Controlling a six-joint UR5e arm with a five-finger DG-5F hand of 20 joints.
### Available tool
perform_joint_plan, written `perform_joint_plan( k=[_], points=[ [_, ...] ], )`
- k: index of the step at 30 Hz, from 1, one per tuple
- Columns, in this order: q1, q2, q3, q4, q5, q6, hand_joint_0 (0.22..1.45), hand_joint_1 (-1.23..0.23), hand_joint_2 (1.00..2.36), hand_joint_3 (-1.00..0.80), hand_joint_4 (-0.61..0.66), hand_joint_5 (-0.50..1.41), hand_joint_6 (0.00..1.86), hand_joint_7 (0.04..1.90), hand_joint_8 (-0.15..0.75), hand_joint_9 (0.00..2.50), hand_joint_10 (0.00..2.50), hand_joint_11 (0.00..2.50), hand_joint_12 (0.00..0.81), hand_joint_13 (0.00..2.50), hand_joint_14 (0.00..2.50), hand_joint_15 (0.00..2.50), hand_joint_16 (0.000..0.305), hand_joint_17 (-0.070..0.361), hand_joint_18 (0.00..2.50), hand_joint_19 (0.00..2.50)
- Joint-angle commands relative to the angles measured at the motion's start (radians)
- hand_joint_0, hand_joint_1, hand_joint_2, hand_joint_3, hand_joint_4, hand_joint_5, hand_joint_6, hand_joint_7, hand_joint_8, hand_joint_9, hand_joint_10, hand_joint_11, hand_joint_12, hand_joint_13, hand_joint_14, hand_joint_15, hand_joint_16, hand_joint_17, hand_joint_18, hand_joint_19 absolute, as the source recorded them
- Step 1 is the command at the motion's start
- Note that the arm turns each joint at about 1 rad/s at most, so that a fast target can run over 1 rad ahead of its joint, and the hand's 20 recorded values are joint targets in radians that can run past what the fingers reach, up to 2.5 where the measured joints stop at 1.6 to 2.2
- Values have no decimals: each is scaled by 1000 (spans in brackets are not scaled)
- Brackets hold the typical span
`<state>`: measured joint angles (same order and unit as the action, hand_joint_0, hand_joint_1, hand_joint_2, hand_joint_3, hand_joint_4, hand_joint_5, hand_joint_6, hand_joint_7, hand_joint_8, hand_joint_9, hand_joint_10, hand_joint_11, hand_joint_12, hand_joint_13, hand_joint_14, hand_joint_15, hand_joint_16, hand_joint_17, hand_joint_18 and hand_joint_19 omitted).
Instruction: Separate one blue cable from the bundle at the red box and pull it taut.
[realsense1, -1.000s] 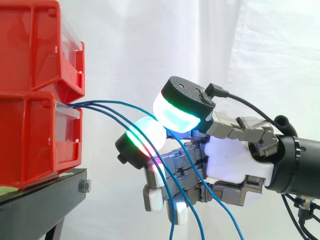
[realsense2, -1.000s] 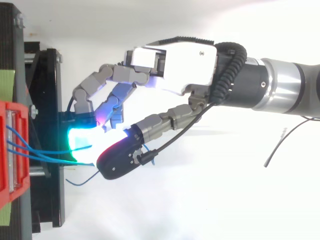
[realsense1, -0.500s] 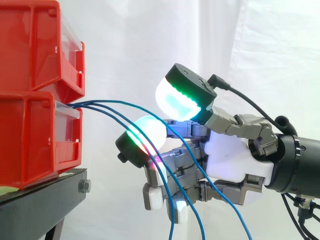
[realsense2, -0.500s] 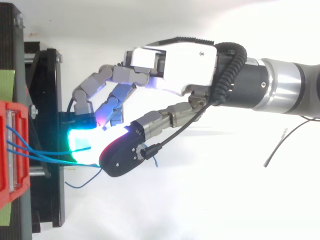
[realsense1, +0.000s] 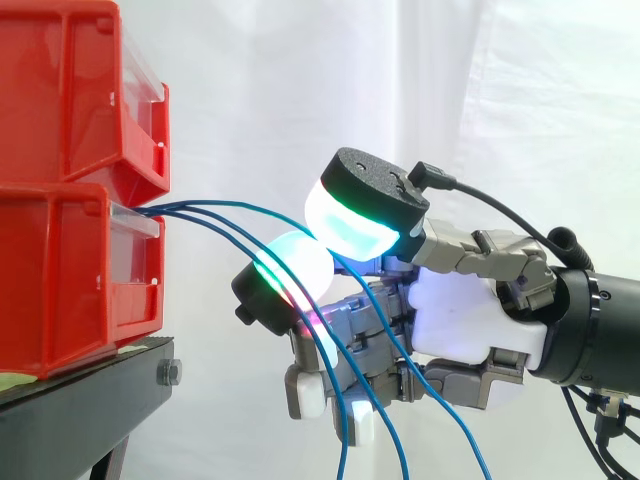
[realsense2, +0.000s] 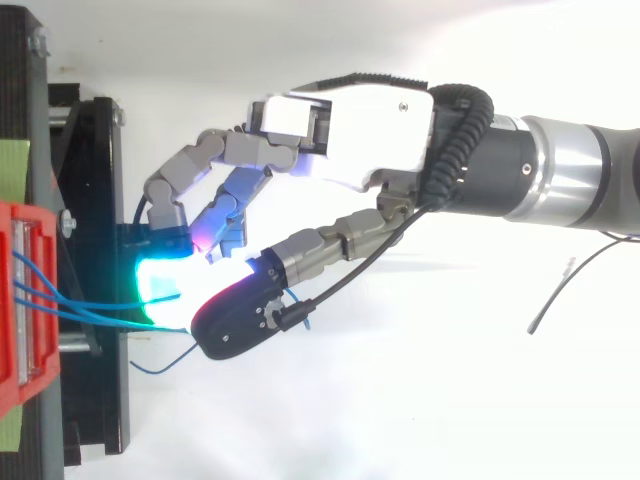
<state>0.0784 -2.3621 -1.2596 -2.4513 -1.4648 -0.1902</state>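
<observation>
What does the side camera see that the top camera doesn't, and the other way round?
Side view: two stacked red bins, and the blue cables drooping past the hand, one pinched between its glowing pads. Top view: the arm's silver section and a loose cable end curling beside the black stand. Both: the hand at the cables coming out of a red bin.

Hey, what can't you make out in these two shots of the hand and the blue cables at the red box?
- Lower run of the blue cables: side view, cut off by the bottom edge.
- Where they are fixed inside the red box: side view, hidden by the box's front.
- How the cables pass through the hand: top view, covered by the hand itself.
</observation>
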Motion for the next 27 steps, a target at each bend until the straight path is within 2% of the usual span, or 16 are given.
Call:
perform_joint_plan(
  k=[1,11,18,27],
  points=[
    [1,0,0,0,-3,0,614,-742,1016,-160,31,-151,922,1072,345,1031,15,907,367,956,20,654,46,103,962,818],
    [0,0,0,-9,-3,0,676,-768,1012,-302,-45,-167,933,1084,322,1009,17,923,349,940,22,661,42,94,930,832],
    [0,1,5,-37,0,12,705,-766,1005,-428,-74,-178,924,1012,305,1101,14,1145,340,946,22,664,41,92,937,805],
    [-8,40,12,-141,-3,11,702,-774,1005,-437,-93,-178,920,998,292,1157,12,1277,313,961,22,643,35,79,931,724]
  ],
)
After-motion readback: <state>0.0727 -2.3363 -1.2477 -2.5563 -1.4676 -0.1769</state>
